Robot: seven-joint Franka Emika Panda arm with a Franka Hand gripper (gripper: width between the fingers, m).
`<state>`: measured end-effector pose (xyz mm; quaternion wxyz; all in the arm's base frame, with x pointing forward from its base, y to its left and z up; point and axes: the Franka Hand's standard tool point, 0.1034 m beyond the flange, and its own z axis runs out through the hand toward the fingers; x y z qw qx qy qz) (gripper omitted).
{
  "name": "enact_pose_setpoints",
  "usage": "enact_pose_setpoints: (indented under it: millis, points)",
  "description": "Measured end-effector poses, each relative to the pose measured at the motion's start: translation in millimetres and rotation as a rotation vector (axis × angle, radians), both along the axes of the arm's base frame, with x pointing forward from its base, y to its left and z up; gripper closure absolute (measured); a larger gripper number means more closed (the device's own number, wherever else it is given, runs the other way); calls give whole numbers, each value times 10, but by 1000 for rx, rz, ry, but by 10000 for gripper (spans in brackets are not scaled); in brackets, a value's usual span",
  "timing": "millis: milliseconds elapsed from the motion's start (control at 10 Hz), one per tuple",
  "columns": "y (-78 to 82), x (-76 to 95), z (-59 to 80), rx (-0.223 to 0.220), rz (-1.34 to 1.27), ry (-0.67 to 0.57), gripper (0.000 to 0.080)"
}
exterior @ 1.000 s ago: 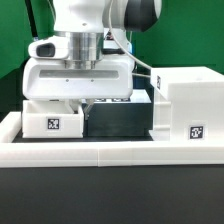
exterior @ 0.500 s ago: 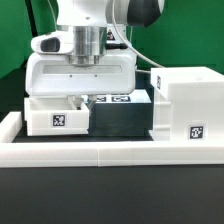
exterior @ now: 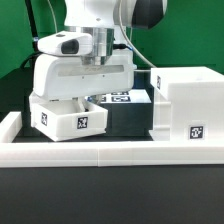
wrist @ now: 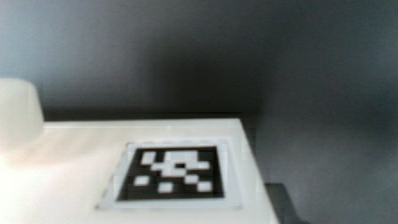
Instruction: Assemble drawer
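Observation:
A small white drawer tray [exterior: 68,116] with a square tag on its front hangs tilted just above the black table, at the exterior view's left. My gripper [exterior: 88,96] reaches down into it from above and is shut on its wall; the fingertips are hidden by the tray. The large boxy drawer casing [exterior: 186,104] stands at the exterior view's right, apart from the tray. The wrist view shows a white tray face with a tag [wrist: 178,173] close up and a rounded white shape [wrist: 15,115], perhaps the knob. No fingers show there. The second tray is out of view.
The long low white rail [exterior: 110,153] runs along the table's front edge, with a raised end at the exterior view's left [exterior: 8,128]. The marker board [exterior: 122,97] lies behind the tray. A dark gap separates tray and casing.
The tray sat flat on the table before; now it is lifted, tilted and shifted toward the exterior view's right with the hand, which has also turned.

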<state>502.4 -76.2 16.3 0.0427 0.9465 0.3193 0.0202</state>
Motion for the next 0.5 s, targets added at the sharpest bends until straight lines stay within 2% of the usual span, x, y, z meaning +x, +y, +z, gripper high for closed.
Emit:
enact_pose_setpoints:
  millis: [500]
  points:
    - [0,21,5,-32,316,42,752]
